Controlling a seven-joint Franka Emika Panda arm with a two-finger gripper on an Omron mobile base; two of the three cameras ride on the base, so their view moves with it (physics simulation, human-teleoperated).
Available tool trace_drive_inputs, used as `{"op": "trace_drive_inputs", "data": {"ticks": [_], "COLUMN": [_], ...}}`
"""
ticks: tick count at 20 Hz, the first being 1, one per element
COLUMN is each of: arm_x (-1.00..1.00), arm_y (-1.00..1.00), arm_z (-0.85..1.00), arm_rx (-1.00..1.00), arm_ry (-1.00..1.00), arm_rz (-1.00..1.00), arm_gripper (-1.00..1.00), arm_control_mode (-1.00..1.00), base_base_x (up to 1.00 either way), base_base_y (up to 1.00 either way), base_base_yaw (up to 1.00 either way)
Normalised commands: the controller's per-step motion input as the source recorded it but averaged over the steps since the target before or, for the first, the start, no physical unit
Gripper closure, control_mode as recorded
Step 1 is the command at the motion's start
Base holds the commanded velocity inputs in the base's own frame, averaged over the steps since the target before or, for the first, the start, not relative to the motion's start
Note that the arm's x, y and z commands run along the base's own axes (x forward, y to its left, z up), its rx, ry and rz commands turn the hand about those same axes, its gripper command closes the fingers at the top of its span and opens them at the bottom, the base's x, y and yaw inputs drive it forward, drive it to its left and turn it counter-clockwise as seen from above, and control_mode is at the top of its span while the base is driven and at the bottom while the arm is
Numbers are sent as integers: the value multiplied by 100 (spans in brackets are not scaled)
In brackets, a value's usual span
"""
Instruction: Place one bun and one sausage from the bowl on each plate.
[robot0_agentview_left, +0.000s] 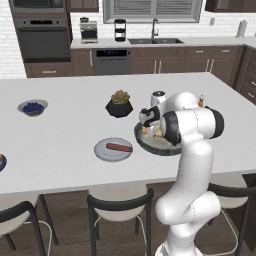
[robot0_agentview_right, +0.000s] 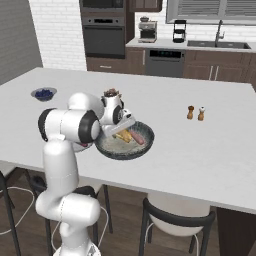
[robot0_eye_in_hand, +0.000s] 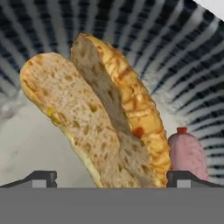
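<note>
Working left to right across the table (robot0_agentview_left: 60, 135): small bowl of blue berries (robot0_agentview_left: 33, 107) far left, then the light grey plate (robot0_agentview_left: 113, 149) already carrying one sausage (robot0_agentview_left: 119, 147) and no bun yet, then the potted plant (robot0_agentview_left: 119, 104), then the wide dark bowl (robot0_agentview_left: 157, 142) at your arm. A second plate edge (robot0_agentview_left: 1, 163) just shows at the far left border; what lies on it cannot be made out. Your pincer (robot0_eye_in_hand: 111, 177) sits low inside the bowl with its tips spread wide, one on either side of the split bun (robot0_eye_in_hand: 94, 118), nothing gripped. The bun's two halves lean against each other, and the remaining sausage (robot0_eye_in_hand: 188, 153) lies just beside the right tip. Judgement: step in hand is picking one bun for the light grey plate. To do it well, close on both halves of the bun together; as the tips stand, they bracket both, so do not shift toward the nearer, paler half before squeezing. Keep the right tip off the sausage. Grip across the bun's narrow width, lift straight up to clear the bowl rim, then carry it left.
</note>
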Motion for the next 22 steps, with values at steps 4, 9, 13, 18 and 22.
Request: {"op": "trace_drive_inputs", "data": {"ticks": [4, 9, 13, 18, 22], "arm_x": [20, 25, 19, 9, -27], "arm_y": [-8, 0, 0, 0, 0], "arm_z": [-4, -45, -33, -32, -3], "arm_rx": [0, -2, -2, 0, 0], "arm_ry": [-3, 0, 0, 1, -1], "arm_rz": [0, 0, 0, 0, 0], "arm_gripper": [-100, -100, -100, 100, 100], "arm_control_mode": [-100, -100, -100, -100, -100], "base_base_x": [0, 0, 0, 0, 0], "base_base_y": [0, 0, 0, 0, 0], "base_base_yaw": [0, 0, 0, 0, 0]}}
